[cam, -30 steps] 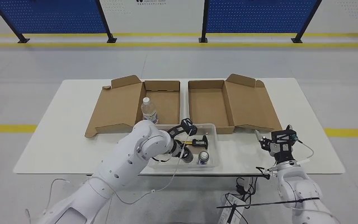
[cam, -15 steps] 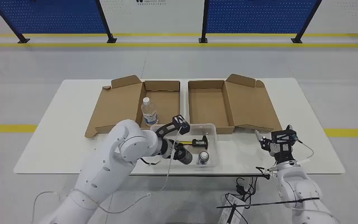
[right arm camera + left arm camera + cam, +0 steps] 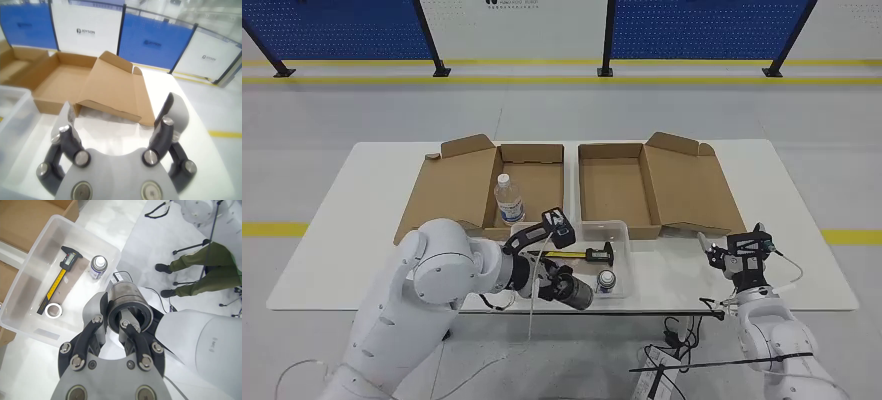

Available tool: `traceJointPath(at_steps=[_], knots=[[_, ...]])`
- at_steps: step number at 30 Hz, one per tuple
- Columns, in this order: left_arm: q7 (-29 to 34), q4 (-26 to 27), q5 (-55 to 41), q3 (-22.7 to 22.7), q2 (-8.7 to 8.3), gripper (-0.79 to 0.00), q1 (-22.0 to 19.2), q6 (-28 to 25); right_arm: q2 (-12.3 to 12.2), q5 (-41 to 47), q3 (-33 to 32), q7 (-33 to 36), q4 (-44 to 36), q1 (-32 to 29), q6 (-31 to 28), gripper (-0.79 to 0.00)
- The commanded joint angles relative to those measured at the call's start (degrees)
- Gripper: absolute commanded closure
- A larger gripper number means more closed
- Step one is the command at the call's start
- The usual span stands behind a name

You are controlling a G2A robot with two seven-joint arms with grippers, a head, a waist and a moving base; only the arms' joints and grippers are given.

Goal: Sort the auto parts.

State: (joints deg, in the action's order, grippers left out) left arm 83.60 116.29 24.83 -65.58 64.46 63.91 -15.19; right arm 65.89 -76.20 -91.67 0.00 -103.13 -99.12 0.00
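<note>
My left gripper [image 3: 113,311] is shut on a dark metal cylinder sleeve [image 3: 126,294], one finger inside its bore and one outside. It holds the sleeve [image 3: 574,292] in the air over the table's front edge, just in front of the clear plastic bin [image 3: 619,226]. Inside the bin [image 3: 117,255] lie a yellow-and-black caliper [image 3: 56,283], a small spray can [image 3: 98,267] and a metal ring [image 3: 61,310]. My right gripper [image 3: 739,250] stands open and empty near the table's front right, with its own view [image 3: 119,108] facing the right cardboard box.
Two open cardboard boxes sit behind the bin: the left box [image 3: 537,180] has a water bottle [image 3: 508,200] standing at its front corner, and the right box [image 3: 614,190] has its lid [image 3: 113,91] folded out toward my right gripper.
My left gripper has come up out of the bin with the cylinder sleeve and pulled back toward the front edge. The right arm has not moved.
</note>
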Motion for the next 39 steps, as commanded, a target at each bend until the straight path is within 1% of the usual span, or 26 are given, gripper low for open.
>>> traceJointPath(at_steps=[1,7,17,26,30,32,37,39], knots=[[0.38,0.47,-1.42,-0.02,-0.16,0.000,-0.05,-0.15,0.00,0.00,0.00,0.00,0.00,0.00,0.00,-0.785],[1.60,0.65,-3.32,0.29,-0.69,0.000,-0.60,-0.34,0.00,0.00,0.00,0.00,0.00,0.00,0.00,-0.785],[-0.52,0.23,-2.92,0.76,-1.45,0.000,-0.33,-0.35,0.00,0.00,0.00,0.00,0.00,0.00,0.00,-0.785],[-1.56,-0.47,-2.92,1.10,-2.07,0.000,-0.92,-0.24,0.00,0.00,0.00,0.00,0.00,0.00,0.00,-0.785],[-4.47,-1.46,-3.08,0.43,-2.22,0.000,-1.79,-0.23,0.00,0.00,0.00,0.00,0.00,0.00,0.00,-0.785],[-5.86,-2.18,-1.33,0.18,-2.30,0.000,-2.53,0.41,0.00,0.00,0.00,0.00,0.00,0.00,0.00,-0.785],[-11.33,-3.90,2.66,0.59,-2.13,0.000,-4.88,2.81,0.00,0.00,0.00,0.00,0.00,0.00,0.00,-0.785],[-13.74,-5.56,2.28,0.96,-1.94,0.000,-6.17,2.81,0.00,0.00,0.00,0.00,0.00,0.00,0.00,-0.785]])
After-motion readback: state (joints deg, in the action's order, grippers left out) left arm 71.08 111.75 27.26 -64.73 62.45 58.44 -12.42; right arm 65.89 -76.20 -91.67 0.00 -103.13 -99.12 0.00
